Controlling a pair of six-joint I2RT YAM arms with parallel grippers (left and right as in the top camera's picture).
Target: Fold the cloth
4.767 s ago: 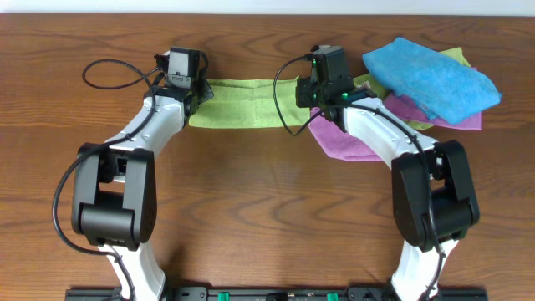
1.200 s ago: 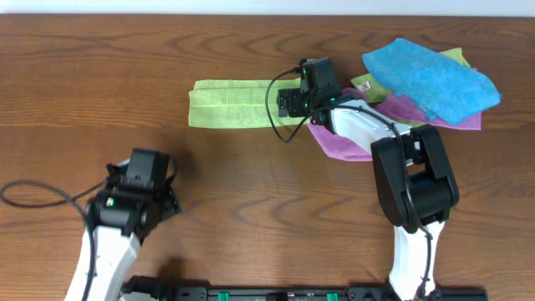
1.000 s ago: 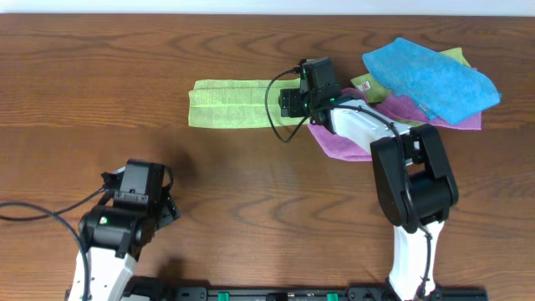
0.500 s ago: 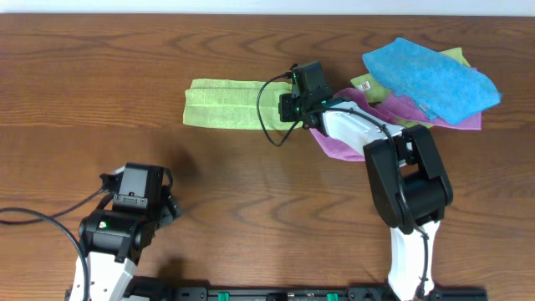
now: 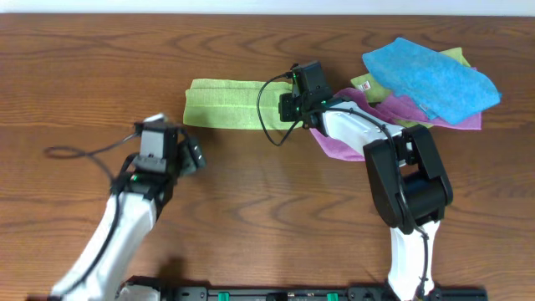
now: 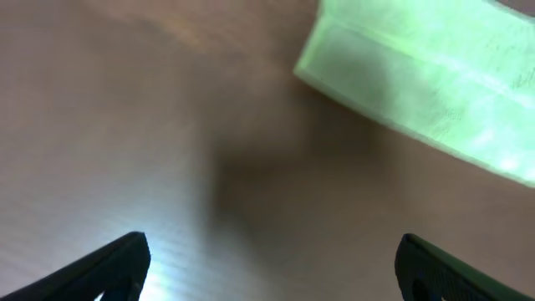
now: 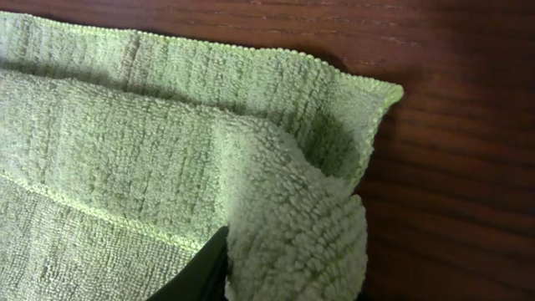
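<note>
The cloth [image 5: 234, 104] is a light green towel folded into a long strip, lying across the middle back of the table. My right gripper [image 5: 290, 109] is at its right end and is shut on a bunched fold of the cloth [image 7: 292, 234]; one dark finger [image 7: 196, 274] shows beside the fold. My left gripper [image 5: 192, 157] is open over bare wood just below and left of the strip's left end. In the left wrist view the cloth [image 6: 435, 92] lies ahead at upper right, and both fingertips [image 6: 117, 263] stand far apart with nothing between them.
A pile of other cloths sits at the back right: a blue one [image 5: 430, 77] on top, a purple one [image 5: 343, 142] beneath, and a yellow-green edge [image 5: 456, 55]. The purple cloth lies under my right arm. A black cable [image 5: 84, 152] loops left of my left arm.
My left arm has swung up from the near left corner toward the cloth's left end. My right gripper has closed on the cloth's right end, and the strip has shifted slightly left.
</note>
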